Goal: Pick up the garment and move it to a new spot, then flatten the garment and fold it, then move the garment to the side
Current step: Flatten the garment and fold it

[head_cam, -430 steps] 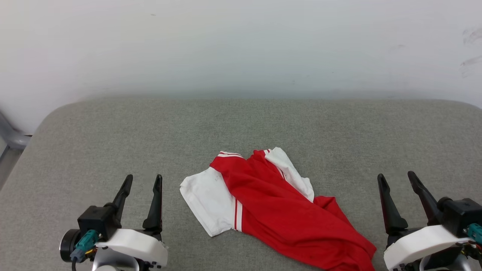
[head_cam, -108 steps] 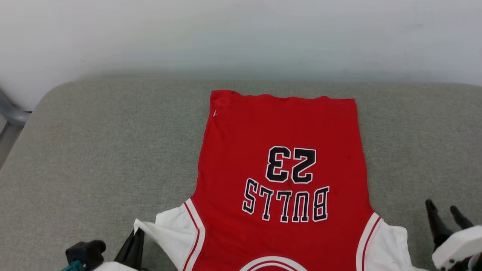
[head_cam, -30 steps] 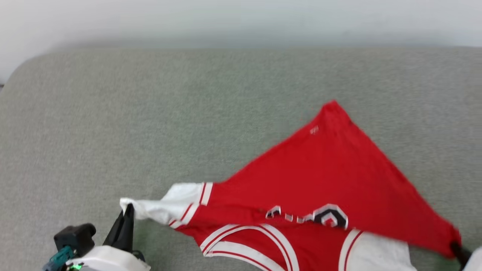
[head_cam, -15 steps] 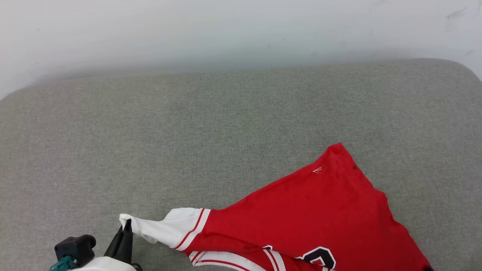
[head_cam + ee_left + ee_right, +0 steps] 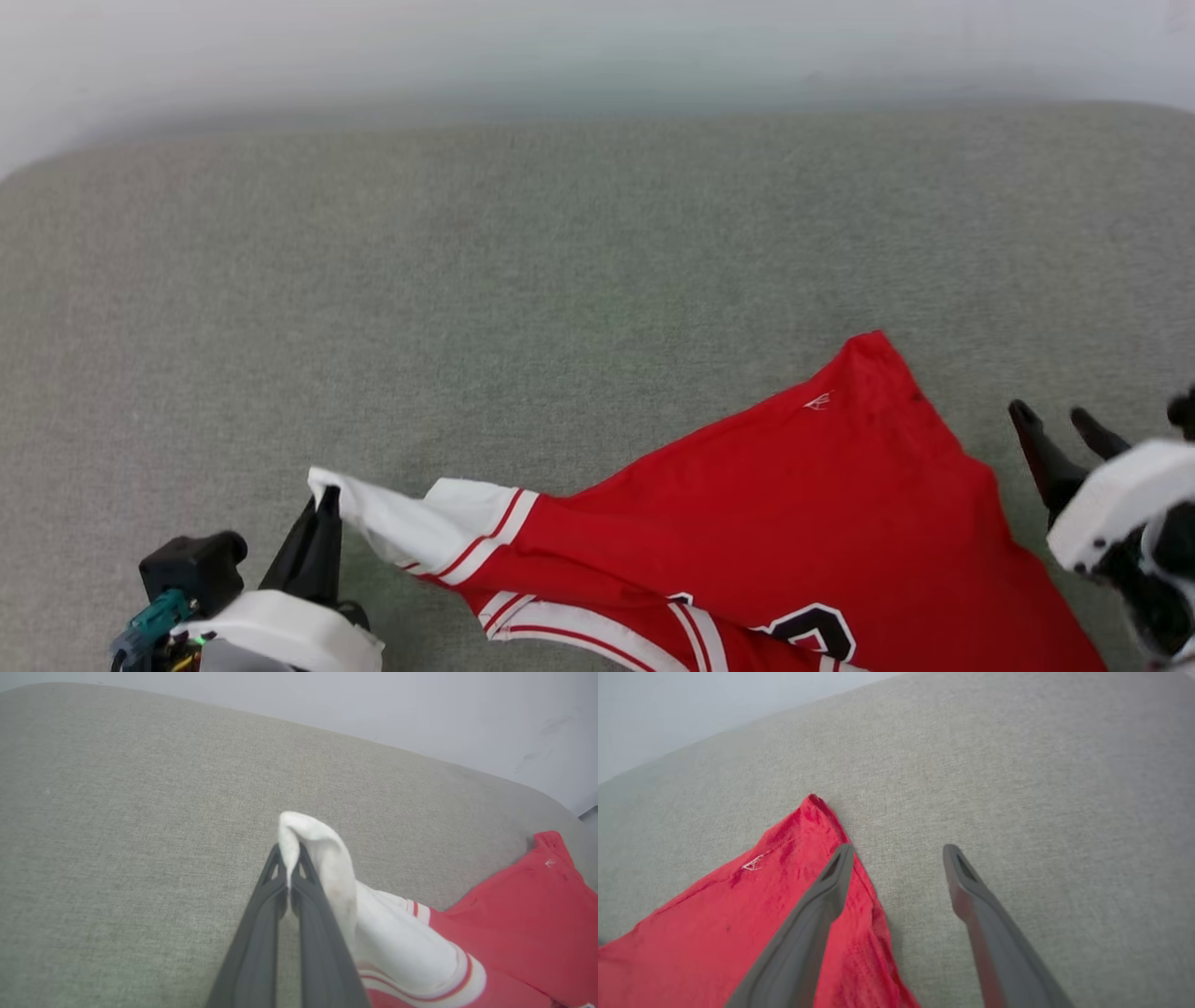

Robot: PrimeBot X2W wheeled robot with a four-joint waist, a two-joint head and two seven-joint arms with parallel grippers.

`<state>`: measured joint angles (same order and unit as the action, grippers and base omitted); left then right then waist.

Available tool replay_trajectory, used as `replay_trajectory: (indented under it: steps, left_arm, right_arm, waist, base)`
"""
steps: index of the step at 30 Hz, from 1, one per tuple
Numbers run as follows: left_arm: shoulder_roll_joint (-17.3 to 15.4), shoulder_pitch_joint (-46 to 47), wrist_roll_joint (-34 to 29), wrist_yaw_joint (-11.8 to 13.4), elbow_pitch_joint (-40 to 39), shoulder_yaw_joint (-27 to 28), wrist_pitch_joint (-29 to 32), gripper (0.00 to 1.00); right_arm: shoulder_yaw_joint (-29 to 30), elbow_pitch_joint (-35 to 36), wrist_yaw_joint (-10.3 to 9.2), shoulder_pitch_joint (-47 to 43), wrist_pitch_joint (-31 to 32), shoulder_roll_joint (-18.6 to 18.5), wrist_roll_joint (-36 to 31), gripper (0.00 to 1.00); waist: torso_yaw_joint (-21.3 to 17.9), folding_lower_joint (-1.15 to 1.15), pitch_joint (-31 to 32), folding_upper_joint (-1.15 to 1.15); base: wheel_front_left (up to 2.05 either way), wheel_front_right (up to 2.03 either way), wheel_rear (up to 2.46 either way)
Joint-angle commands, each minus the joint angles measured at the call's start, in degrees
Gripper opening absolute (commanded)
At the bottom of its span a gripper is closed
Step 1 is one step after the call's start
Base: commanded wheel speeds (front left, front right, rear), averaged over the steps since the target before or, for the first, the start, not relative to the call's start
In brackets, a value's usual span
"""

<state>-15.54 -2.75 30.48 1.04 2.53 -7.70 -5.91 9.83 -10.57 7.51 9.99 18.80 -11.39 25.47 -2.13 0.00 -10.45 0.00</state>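
Observation:
The garment (image 5: 794,504), a red jersey with white sleeves and red-and-white trim, lies folded over on a slant at the lower right of the head view, part of its black-and-white print showing at the bottom. My left gripper (image 5: 322,495) is shut on the tip of a white sleeve (image 5: 392,523), which it holds stretched out to the left; in the left wrist view the gripper (image 5: 289,851) pinches that white cloth (image 5: 327,868). My right gripper (image 5: 1060,425) stands open just right of the garment's red edge, holding nothing. In the right wrist view the gripper (image 5: 899,851) has its left finger over the garment (image 5: 714,914).
Everything rests on a wide grey fabric cushion (image 5: 560,280) with rounded far corners. A pale wall (image 5: 560,47) rises behind it. The cushion stretches bare above and to the left of the garment.
My right gripper has opened, let go of the red corner and moved forward along the garment's right side. The garment has settled onto the cushion. My left gripper keeps its hold; the camera has shifted.

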Motion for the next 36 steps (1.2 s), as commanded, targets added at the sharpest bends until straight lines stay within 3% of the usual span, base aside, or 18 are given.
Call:
replay_trajectory:
  steps: [1,10,19,24,25,26,27,36]
  left_arm:
    - [-0.09,1.20,-0.30,-0.07,-0.57,-0.29,-0.33,0.00]
    - [0.67,6.13,-1.14,-1.28,-2.34,-1.85,-2.06,0.00]
    - [1.04,9.64,-1.49,-2.18,-2.47,-2.76,-3.49,0.00]
    - [1.14,10.36,-1.24,-2.48,-1.76,-2.96,-4.09,0.00]
    - [1.15,10.50,-1.21,-2.40,-1.56,-3.01,-4.21,0.00]
    - [1.12,10.62,-1.17,-2.41,-1.40,-3.02,-4.32,0.00]
    - [1.08,10.68,-1.08,-2.42,-1.28,-2.99,-4.42,0.00]
    - [0.50,10.93,-0.35,-1.41,0.26,-1.86,-4.34,0.00]
  right_arm:
    - [-0.59,-0.26,-0.04,1.77,1.52,-1.33,0.34,1.00]
    - [-10.40,-2.18,-0.04,15.65,22.39,-10.91,5.90,1.00]
    - [-21.27,-6.28,-0.04,24.08,28.37,-14.60,8.57,1.00]
    - [-27.84,-12.38,-0.01,23.02,31.39,-13.93,11.58,1.00]
    - [-28.78,-13.04,0.06,22.75,31.70,-13.72,12.57,0.49]
    - [-29.49,-13.75,0.06,22.61,32.13,-13.60,13.48,0.17]
    - [-30.12,-14.29,0.06,22.57,32.39,-13.75,14.11,0.00]
    - [-29.81,-13.68,-0.04,26.48,26.77,-16.39,16.94,0.00]
  waist:
    - [1.12,0.00,-1.68,0.00]
    - [4.75,0.00,-8.41,0.00]
    - [6.99,0.00,-13.85,0.00]
    - [7.33,0.00,-14.92,0.00]
    - [7.34,0.00,-14.99,0.00]
    - [7.33,0.00,-14.97,0.00]
    - [7.27,0.00,-14.93,0.00]
    - [5.79,0.00,-11.16,0.00]
  base:
    - [0.00,0.00,0.00]
    - [0.00,0.00,0.00]
    - [0.00,0.00,0.00]
    - [0.00,0.00,0.00]
    - [0.00,0.00,0.00]
    - [0.00,0.00,0.00]
    - [0.00,0.00,0.00]
    - [0.00,0.00,0.00]
